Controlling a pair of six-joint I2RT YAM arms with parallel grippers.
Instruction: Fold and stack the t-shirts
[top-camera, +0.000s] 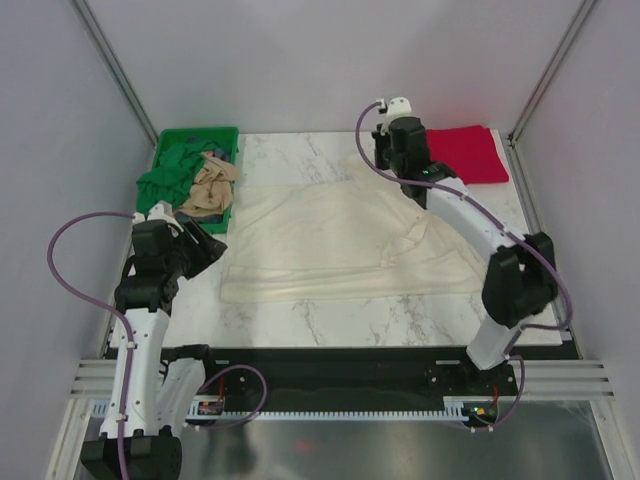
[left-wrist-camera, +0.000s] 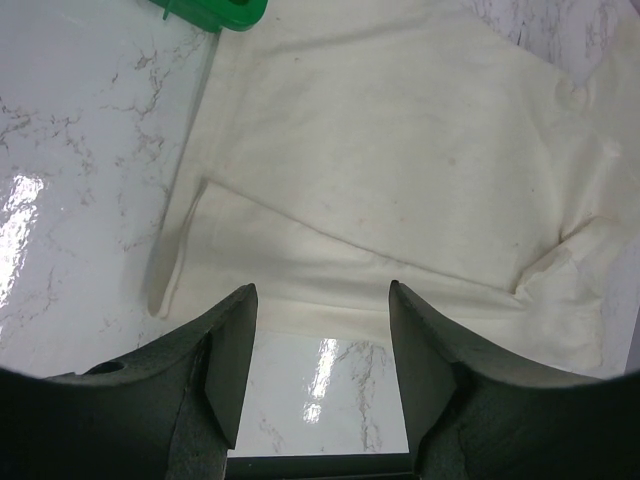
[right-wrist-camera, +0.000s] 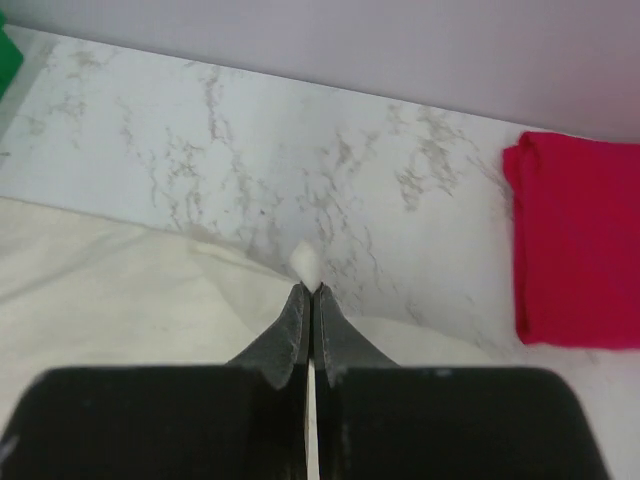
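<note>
Top external: the cream shirt (top-camera: 340, 240) lies spread in the middle of the desk (top-camera: 330, 320), its long axis running left to right across the frame. A folded red shirt (top-camera: 465, 155) sits at the upper right. A green shirt (top-camera: 165, 180) and a tan shirt (top-camera: 210, 185) fill the crate (top-camera: 200, 131) at the upper left. The right fingers (top-camera: 388, 163) are raised over the cream shirt's far edge, beside the red shirt. The left fingers (top-camera: 205, 248) hover off its left end, below the crate.

Left wrist: the left fingers (left-wrist-camera: 245, 330) are spread and hold nothing. The cream shirt (left-wrist-camera: 400, 150) fills the upper and right of the frame. Its near edge crosses just ahead of the fingertips, with bare desk (left-wrist-camera: 80, 150) to the left. The crate (left-wrist-camera: 225, 12) shows at the top edge.

Right wrist: the right fingers (right-wrist-camera: 305, 300) are clenched on a small tuft of the cream shirt (right-wrist-camera: 120, 290), which pokes out past the tips. The rest of the cloth trails to the lower left, and the red shirt (right-wrist-camera: 580, 250) lies apart at the right.

The right arm has the far edge in hand. Any fold would likely carry it down-frame, across the short axis, toward the near edge. The left fingers are the nearer pair for the left end.
</note>
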